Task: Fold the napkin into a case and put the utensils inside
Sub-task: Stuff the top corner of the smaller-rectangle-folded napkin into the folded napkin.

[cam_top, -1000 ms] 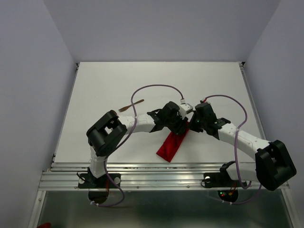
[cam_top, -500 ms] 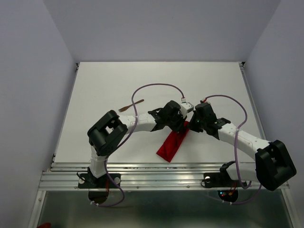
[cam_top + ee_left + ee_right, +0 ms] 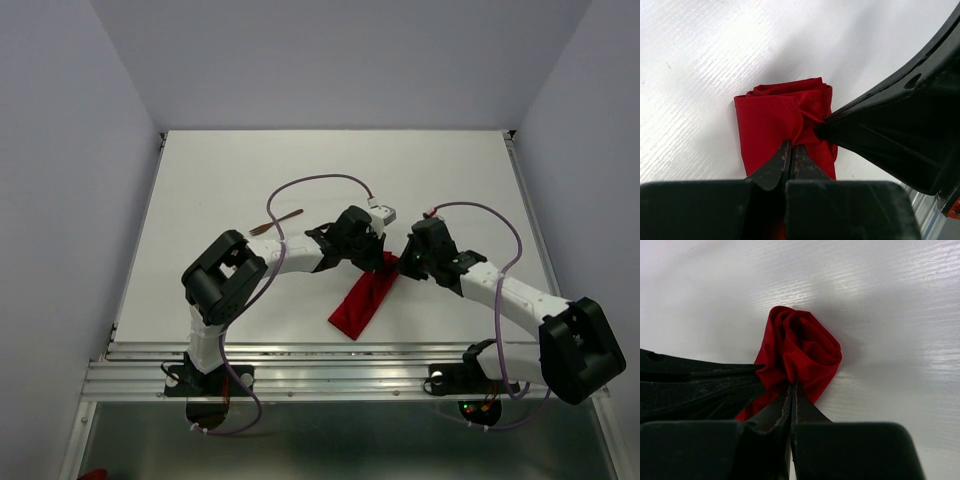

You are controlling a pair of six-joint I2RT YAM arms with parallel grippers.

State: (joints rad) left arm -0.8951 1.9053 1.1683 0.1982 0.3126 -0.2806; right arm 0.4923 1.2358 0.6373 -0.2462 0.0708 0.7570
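The napkin point(image 3: 360, 303) is red and folded into a long thin strip. It lies slanted on the white surface point(image 3: 220, 180), near the middle and a bit toward the front. Off to its left, well apart from it, a thin brown utensil point(image 3: 277, 221) lies alone on the surface. Next comes the left pincer point(image 3: 791, 154). It is clenched on the far end of the napkin, its two tips pressed together with red cloth pinched between them. Just to the right, the right pincer point(image 3: 791, 390) is clenched on that same end too. The cloth is bunched up in soft folds there. The two pincers sit right beside each other.
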